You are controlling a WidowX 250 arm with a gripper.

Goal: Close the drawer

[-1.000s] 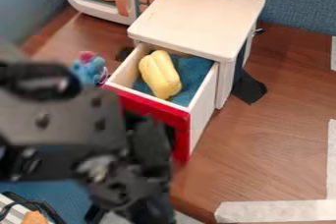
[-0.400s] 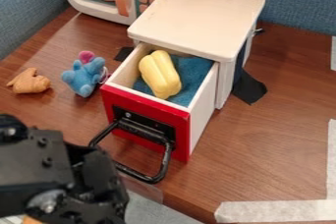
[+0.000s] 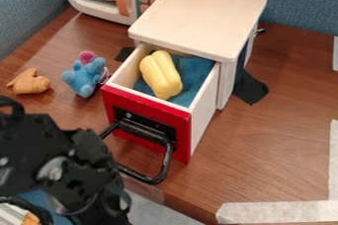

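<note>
Camera view puts the drawer (image 3: 203, 115) well out of the white cabinet (image 3: 198, 19), its red front (image 3: 183, 137) facing the black gripper (image 3: 99, 202) at the lower left. Whether the gripper is wide or narrow cannot be told, nor whether it has hold of anything.

The likeliest trouble is the black handle (image 3: 151, 178), a loop jutting from the front: a push from the gripper's side could hook it and drag or twist the drawer. Pressure on one corner rather than the middle might skew the drawer and jam it against the cabinet. Too hard a shove could slide the whole cabinet back, if it is not fixed down.

Inside, a bulky yellow toy (image 3: 160, 75) lies on blue cloth (image 3: 191, 73); if it sits higher than the opening, it may catch under the cabinet top and stop the closing. A wide sweep could also knock the blue plush (image 3: 84, 78) just beside the drawer.
</note>
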